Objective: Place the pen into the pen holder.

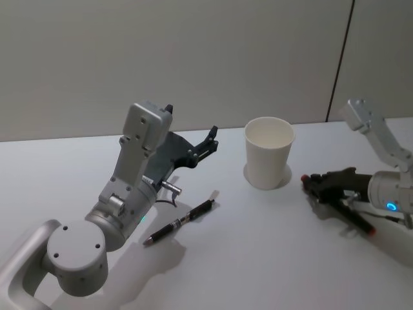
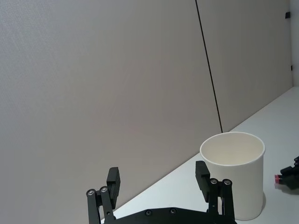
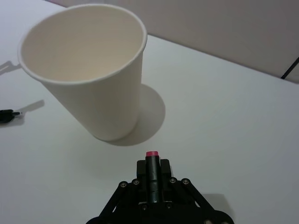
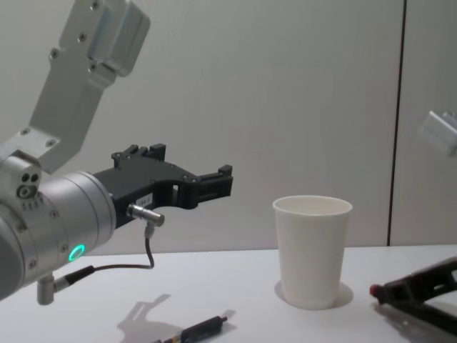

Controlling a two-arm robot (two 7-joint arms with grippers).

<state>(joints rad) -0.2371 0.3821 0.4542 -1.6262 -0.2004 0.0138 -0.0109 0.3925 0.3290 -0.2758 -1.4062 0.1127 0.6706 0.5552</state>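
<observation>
Head view: what lies nearest?
A black pen (image 1: 177, 224), loose on the tabletop (image 1: 258, 265). At its 3 o'clock the right gripper (image 1: 313, 183) sits low, fingers clenched on a pink-capped pen (image 3: 151, 177).
And farther back?
The left gripper (image 1: 211, 140), raised, fingers spread and empty; at its 3 o'clock the pen holder (image 1: 268, 158) stands upright.

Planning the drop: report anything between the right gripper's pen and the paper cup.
Nothing visible: bare white table separates the black, pink-tipped pen in the right gripper from the white paper cup; left gripper hovers aside.
</observation>
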